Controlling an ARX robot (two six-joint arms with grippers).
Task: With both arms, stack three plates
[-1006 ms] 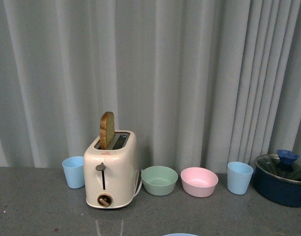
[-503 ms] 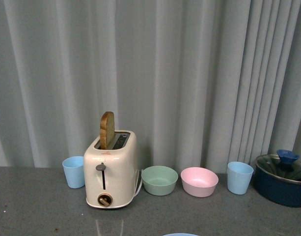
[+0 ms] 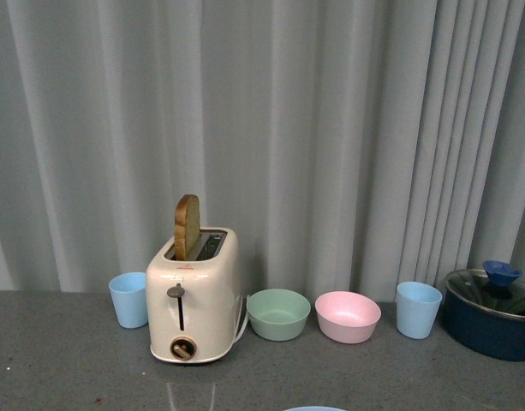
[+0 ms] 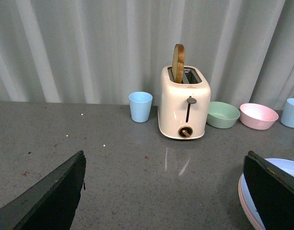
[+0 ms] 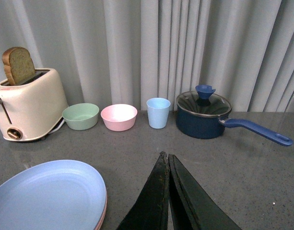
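A light blue plate (image 5: 46, 196) lies on top of a pink plate whose rim (image 5: 102, 214) shows just under it, on the grey counter. The same stack shows in the left wrist view (image 4: 287, 168), partly behind one finger (image 4: 276, 191). A sliver of the blue rim shows at the bottom edge of the front view (image 3: 313, 408). No cream-beige plate shows. My left gripper (image 4: 165, 189) is open and empty over bare counter, beside the stack. My right gripper (image 5: 166, 160) is shut and empty, beside the stack. Neither arm shows in the front view.
A cream toaster (image 3: 195, 295) with a slice of bread stands at the back, a blue cup (image 3: 128, 299) on its left. A green bowl (image 3: 278, 313), a pink bowl (image 3: 348, 316), a second blue cup (image 3: 417, 309) and a dark blue lidded saucepan (image 3: 493, 312) stand along the curtain.
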